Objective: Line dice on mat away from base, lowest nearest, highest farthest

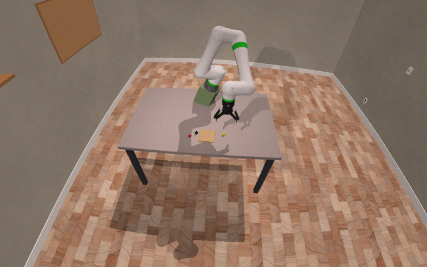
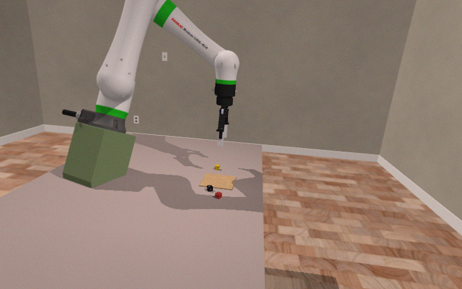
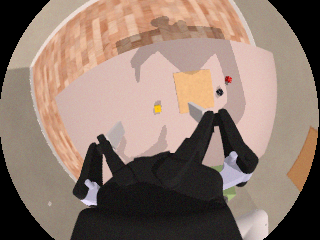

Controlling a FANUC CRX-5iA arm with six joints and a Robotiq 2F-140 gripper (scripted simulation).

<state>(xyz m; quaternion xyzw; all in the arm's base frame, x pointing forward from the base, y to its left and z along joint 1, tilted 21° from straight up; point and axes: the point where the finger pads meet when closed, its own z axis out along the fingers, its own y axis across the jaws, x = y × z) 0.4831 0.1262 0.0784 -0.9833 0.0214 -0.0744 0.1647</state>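
The gripper is wide open and empty; misread dice numbers could cause a wrong order.

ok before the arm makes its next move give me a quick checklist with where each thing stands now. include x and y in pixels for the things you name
1. Black two-finger gripper [image 1: 226, 120] [image 2: 220, 142] [image 3: 154, 117] open with nothing between its fingers: ok
2. Flat tan rectangular mat [image 1: 206, 136] [image 2: 218, 180] [image 3: 194, 90] lying flat on the table: ok
3. Small yellow die [image 1: 223, 134] [image 2: 217, 167] [image 3: 157, 109] on the mat: not ok, it sits beside it
4. Small black die [image 1: 196, 132] [image 2: 209, 188] [image 3: 219, 92] on the mat: not ok, off the side opposite the yellow die
5. Small red die [image 1: 189, 136] [image 2: 218, 195] [image 3: 228, 79] on the mat: not ok, beyond the black die
6. Top numbers readable for ordering: cannot tell, too small
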